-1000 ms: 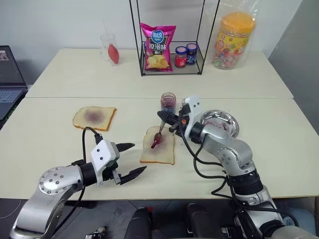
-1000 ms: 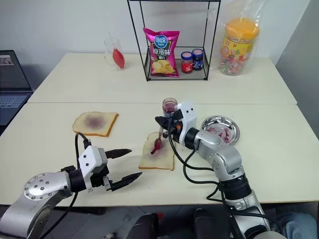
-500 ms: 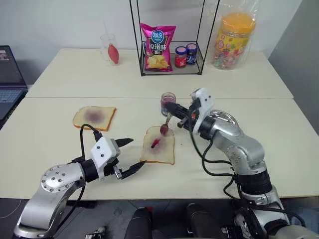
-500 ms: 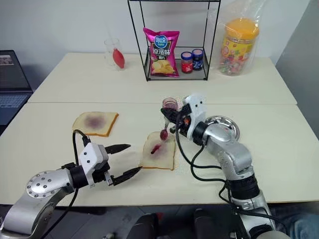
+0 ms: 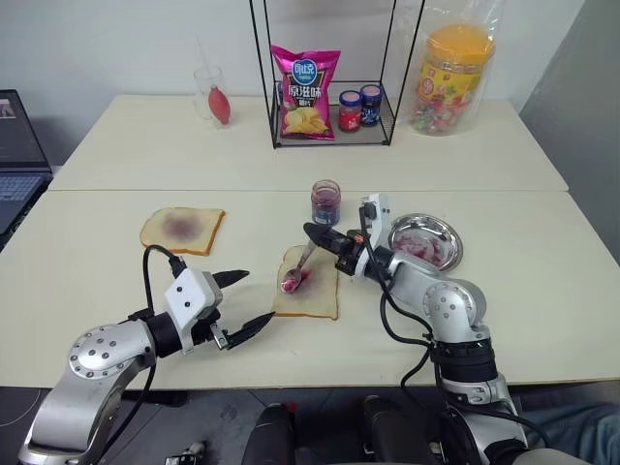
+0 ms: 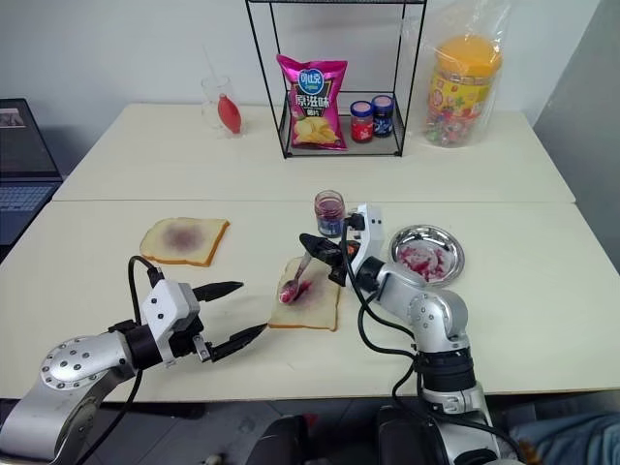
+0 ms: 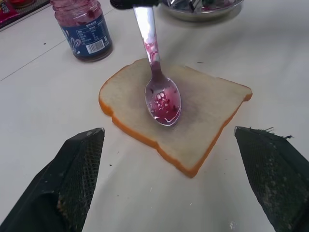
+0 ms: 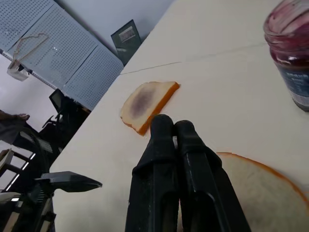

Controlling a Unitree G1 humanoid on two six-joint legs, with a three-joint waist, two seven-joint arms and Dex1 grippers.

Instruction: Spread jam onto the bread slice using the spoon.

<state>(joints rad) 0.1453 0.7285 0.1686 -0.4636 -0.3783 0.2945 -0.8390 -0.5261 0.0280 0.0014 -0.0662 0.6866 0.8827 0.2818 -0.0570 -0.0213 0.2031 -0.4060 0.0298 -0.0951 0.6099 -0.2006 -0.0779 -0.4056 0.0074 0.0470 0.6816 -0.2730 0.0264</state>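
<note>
both jaw pairs checked first: on my left gripper the jaws stand wide apart with nothing between them, hovering near the front edge of the table, just off the bread slice's near left corner. the right gripper has its jaws pressed together on the handle of the spoon; the grip point itself i read mainly from the left wrist view, where the handle runs up into the black fingers.

surface: two pale cream tables butted together, seam running across behind the jam; white wall behind. a laptop sits off the left edge.

task items: the bread slice lies flat near the middle of the front table. spoon bowl rests on or just above its centre, smeared red-purple; i cannot tell contact. the jam stands upright and lidless behind the slice, near the seam, apart from it.

containers: a steel bowl right of the jam, with red-purple smears inside. a wire rack at the back table's middle holds a pink chip bag and two small lidded jars. a clear cup with something red in it stands to the rack's left; a yellow-lidded candy tub in a plastic bag to its right.

a second, browner slice with a purple stain lies toward the front table's left side.
</note>
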